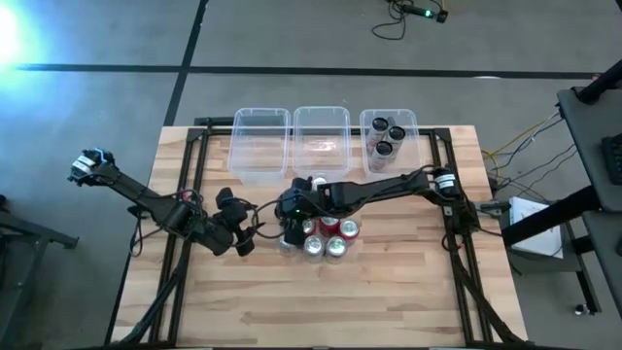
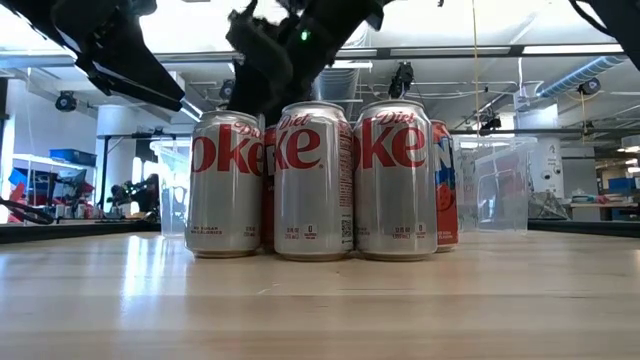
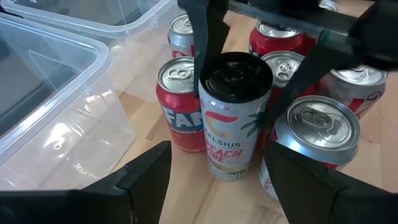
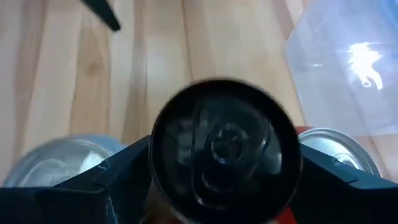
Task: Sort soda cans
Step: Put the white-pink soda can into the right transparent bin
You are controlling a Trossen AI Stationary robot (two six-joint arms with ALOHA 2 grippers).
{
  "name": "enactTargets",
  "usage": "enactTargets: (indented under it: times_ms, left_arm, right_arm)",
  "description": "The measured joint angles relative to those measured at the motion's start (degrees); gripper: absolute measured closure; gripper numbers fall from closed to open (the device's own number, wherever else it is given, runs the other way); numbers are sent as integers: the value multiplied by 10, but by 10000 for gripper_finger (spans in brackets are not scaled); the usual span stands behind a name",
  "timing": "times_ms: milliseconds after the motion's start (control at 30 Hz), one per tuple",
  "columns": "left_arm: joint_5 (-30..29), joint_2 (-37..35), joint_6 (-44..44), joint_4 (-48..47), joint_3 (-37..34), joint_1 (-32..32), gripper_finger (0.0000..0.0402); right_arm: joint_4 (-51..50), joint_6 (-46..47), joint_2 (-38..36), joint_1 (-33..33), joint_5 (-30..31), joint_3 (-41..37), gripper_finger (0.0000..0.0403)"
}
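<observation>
Sorting barely begun, by the look of it. Only the right bin (image 1: 389,142), at 1 o'clock from the counter's middle, loaded: 3 black-topped cans (image 1: 383,139) inside, as far as the high view shows. Middle bin (image 1: 322,144) and left bin (image 1: 260,146), at 12 and 11 o'clock, without cans. Most of the work left, then: a cluster of cans (image 1: 321,238) bunched near the middle of the counter (image 1: 389,292), with silver ones toward 6 o'clock and red ones just behind.

Right claw (image 1: 294,207) reaching in from 3 o'clock, low over the 9 o'clock edge of the cluster, clamped on the black-topped can (image 3: 233,115), 1 finger down each side of it. Can upright among the others, base apparently on the wood or just off it; hard to say which. Probably bound for the right bin with its fellows, which would finish the black group.

Left claw (image 1: 241,233) waiting just beside the cluster at 9 o'clock, fingers spread apart, holding nothing.

Readable writing: "Diet Coke", partly cut off, on 3 silver cans (image 2: 312,180) lined up across the low view. "CELSIUS" and "PEACH" on the gripped can's white label, with palm-leaf artwork. "FA" in white letters on a blue band of a red can (image 3: 179,106) touching its side, perhaps Fanta, though the rest is hidden. Further red cans too hidden to read.
</observation>
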Motion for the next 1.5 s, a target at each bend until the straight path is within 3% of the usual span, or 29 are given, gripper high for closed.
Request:
enactTargets:
  times_ms: [367,700,867,1267,1500]
  left_arm:
    - [-5,0,13,0,0,0,159]
    - [-15,0,15,3,0,0,159]
    - [-29,8,26,7,-1,0,159]
    - [-30,27,73,57,-3,10,159]
    - [-25,32,100,85,-3,12,159]
  right_arm:
    - [-1,-5,-6,0,-2,0,148]
    - [-17,-55,-58,-2,-21,34,138]
    - [-46,-109,-109,-4,-22,34,147]
    - [-138,-134,-274,-17,-16,28,148]
    - [-233,-109,-362,-36,33,7,146]
